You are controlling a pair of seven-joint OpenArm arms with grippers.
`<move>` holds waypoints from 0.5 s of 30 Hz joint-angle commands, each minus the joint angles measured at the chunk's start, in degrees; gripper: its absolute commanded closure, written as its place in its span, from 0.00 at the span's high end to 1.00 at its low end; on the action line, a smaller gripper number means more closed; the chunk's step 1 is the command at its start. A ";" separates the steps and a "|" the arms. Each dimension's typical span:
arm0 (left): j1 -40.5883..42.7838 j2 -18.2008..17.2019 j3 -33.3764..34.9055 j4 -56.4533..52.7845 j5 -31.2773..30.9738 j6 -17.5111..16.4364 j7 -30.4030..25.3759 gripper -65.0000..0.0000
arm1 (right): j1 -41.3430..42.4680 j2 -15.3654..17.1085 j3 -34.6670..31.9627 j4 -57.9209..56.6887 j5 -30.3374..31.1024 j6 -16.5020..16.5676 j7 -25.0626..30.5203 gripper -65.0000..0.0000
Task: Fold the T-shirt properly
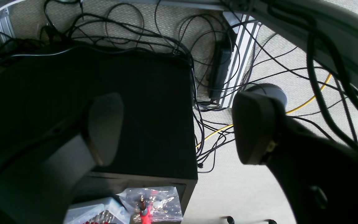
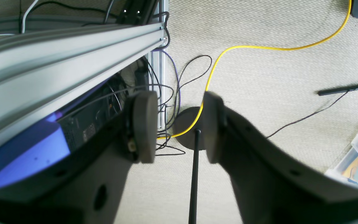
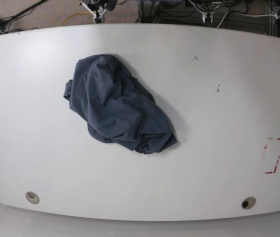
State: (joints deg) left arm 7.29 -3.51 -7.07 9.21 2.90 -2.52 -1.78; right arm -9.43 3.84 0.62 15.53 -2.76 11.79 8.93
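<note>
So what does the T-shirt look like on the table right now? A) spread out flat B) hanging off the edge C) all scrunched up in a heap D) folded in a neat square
C: the T-shirt sits bunched in a rumpled heap on the white table, well inside its edges.

Lab, white table (image 3: 219, 163), tangled cables (image 1: 179, 46), aluminium framing (image 2: 57, 59)
</note>
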 commanded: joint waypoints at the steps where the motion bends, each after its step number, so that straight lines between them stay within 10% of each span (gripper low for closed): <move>1: 0.15 -0.73 -0.62 1.28 -0.57 0.12 -2.63 0.77 | 0.14 0.02 -0.20 -0.59 0.15 -0.15 0.36 0.34; 15: -0.48 -0.14 0.52 0.50 -0.39 0.11 -0.20 0.79 | 1.48 -0.10 -0.14 0.16 0.08 0.21 0.43 0.36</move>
State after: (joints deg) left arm 6.66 -3.42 -6.59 9.63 2.85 -2.55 -1.80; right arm -7.99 3.62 0.38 15.64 -2.76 11.79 8.88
